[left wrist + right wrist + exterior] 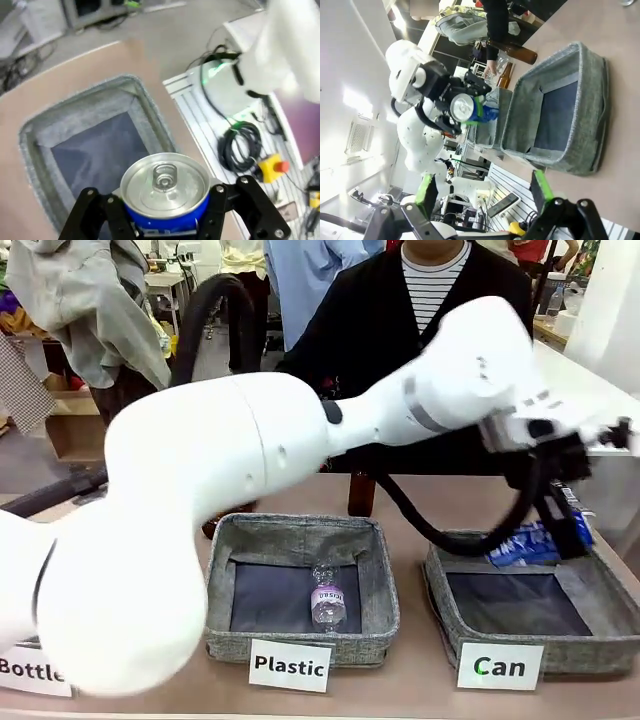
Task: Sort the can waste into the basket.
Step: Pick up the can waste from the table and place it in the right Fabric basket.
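- My left gripper point(566, 528) reaches across to the right side of the table, its jaws clamped on the blue can point(522, 544).
- In the left wrist view the black fingers point(114, 212) press both sides of that can point(165, 186). I see its silver lid end-on above the blue wall.
- The white print on the can is too blurred for me to read.
- The can hangs over the far right corner of the grey basket point(604, 588), above its dark base and not touching it.
- The white card point(500, 667) leaning on that basket's near wall reads "Can".
- My right gripper point(482, 192) has its jaws wide apart, green pads showing, with nothing between them.
- The middle basket point(300, 531) carries a card reading "Plastic" point(290, 665). A clear plastic bottle point(327, 597) lies inside, its purple label too small to read.
- A third card point(30, 672) at the left reads "Bottle", partly cut by the frame edge.
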`<state>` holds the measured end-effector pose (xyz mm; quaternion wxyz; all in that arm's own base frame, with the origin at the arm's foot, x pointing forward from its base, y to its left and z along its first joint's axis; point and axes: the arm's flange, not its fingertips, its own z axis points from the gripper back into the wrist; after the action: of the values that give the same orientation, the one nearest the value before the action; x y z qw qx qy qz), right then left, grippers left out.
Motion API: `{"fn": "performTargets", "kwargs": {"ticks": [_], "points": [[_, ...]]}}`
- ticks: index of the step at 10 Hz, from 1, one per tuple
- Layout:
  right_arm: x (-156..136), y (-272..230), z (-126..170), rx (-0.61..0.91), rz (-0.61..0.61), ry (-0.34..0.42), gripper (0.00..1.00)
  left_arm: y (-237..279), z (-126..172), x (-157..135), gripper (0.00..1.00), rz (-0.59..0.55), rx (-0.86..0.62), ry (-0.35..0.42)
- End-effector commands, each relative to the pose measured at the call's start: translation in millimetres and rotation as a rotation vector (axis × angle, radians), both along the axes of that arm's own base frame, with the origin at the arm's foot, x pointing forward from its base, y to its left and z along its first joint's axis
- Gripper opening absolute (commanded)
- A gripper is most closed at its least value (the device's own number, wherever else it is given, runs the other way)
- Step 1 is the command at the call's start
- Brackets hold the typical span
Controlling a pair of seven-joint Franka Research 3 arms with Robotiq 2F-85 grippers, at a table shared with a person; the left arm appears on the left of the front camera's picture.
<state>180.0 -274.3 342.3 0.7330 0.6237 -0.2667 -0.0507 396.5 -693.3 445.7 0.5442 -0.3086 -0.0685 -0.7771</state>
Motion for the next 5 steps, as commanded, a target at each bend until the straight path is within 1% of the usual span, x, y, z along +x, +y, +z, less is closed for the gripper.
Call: {"fn": "performTargets", "kwargs": {"ticks": [1,2,3,4,5], "points": [[-4.1,4.8,1.7,-0.017,-0.002,0.014,1.0,-8.3,-4.1,-25.7,0.14,0.162,0.13,-0.078],[-4.1,4.8,1.7,-0.017,-0.002,0.014,1.0,-11.7,-5.3,-25.8,0.14,0.186,0.163,-0.07],[-4.1,4.8,1.7,-0.017,-0.002,0.014,1.0,-10.7,-5.1,-24.6,0.14,0.186,0.16,-0.077],[-4.1,4.8,1.7,-0.017,-0.002,0.014,1.0,-9.3,-5.3,-23.2,0.14,0.183,0.152,-0.089],[-4.1,4.8,1.7,-0.017,-0.002,0.014,1.0,-9.7,-4.6,-20.8,0.14,0.184,0.141,-0.128]]}}
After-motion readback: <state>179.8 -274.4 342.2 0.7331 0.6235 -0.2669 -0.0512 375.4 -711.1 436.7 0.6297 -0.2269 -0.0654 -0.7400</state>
